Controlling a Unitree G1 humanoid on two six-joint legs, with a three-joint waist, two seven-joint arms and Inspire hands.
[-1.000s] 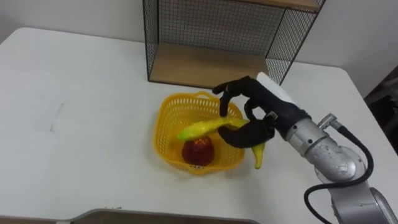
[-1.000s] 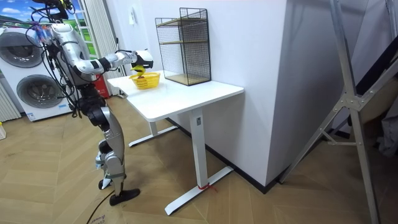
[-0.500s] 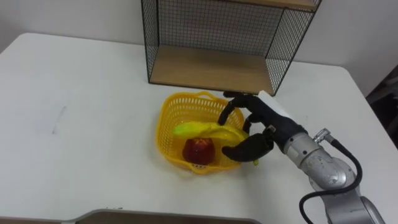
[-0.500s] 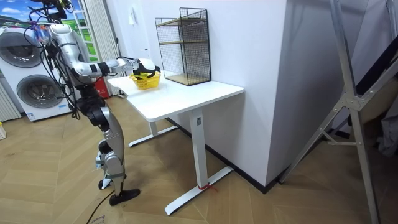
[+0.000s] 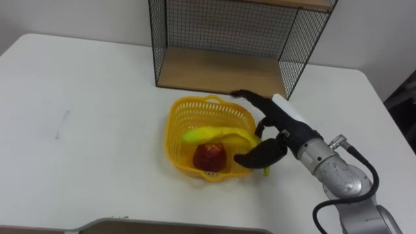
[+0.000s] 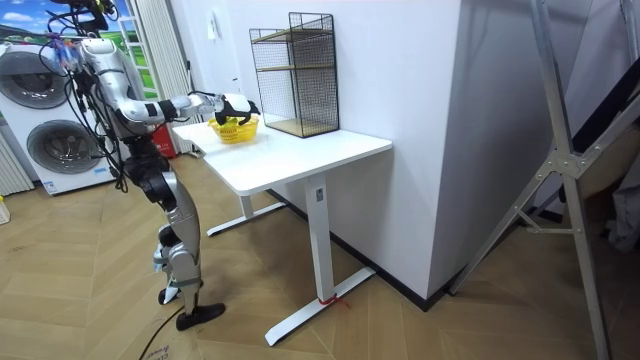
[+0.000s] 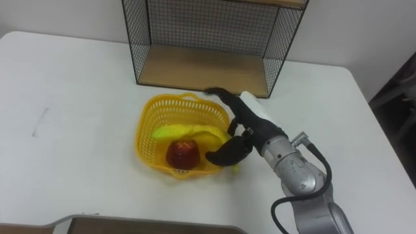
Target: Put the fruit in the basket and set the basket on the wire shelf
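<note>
Fruit shows in the left eye view: we see the banana (image 5: pixel 211 135) lying across the yellow basket (image 5: pixel 174 127) with the apple (image 5: pixel 208 156) under it. Its end runs beneath the thumb of the right hand (image 5: pixel 276 130), whose fingers (image 5: pixel 250 97) are spread apart above the rim, clasping nothing. Beyond the fingertips stands the wire shelf (image 5: pixel 221 71). In the room view we find the robot at the end of the table (image 6: pixel 300 150), right arm stretched to the basket. The right eye view shows the thumb (image 7: pixel 221 155) at the basket's right rim.
</note>
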